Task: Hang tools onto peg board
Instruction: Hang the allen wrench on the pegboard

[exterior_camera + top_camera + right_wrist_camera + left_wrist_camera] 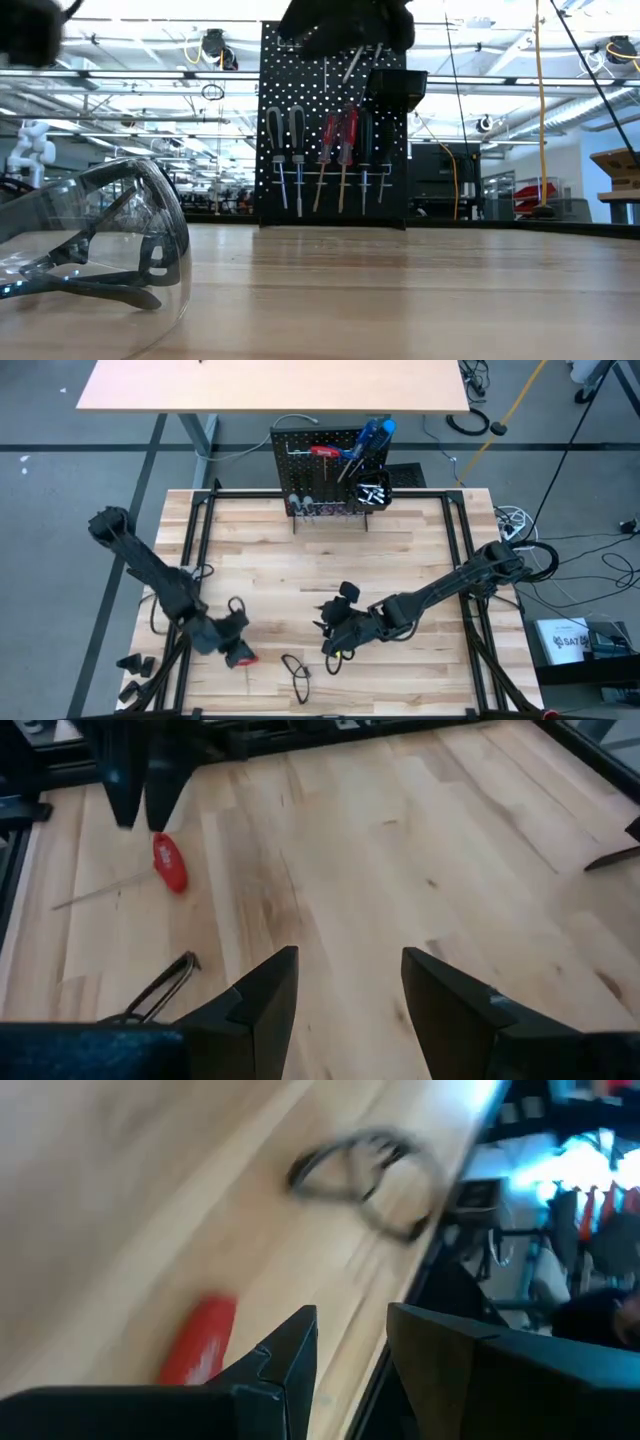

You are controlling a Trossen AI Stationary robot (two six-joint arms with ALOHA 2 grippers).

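A red-handled screwdriver (170, 862) lies flat on the table near the front left, its thin shaft (95, 895) pointing away from the handle. My left gripper (142, 820) hovers open just beside the red handle (200, 1342), which is not between its fingers. My right gripper (345, 960) stands open over the table's middle (328, 642), holding nothing. The peg board (330, 120) stands upright at the far edge. Several screwdrivers (340, 150) hang on it, and blue-handled tools (372, 435) hang near its black bin (372, 493).
Clear safety glasses (296, 665) lie on the table near the front edge, between the two grippers and close to the low camera (100, 240). A black frame (200, 530) runs around the tabletop. Bare wood lies between the grippers and the peg board.
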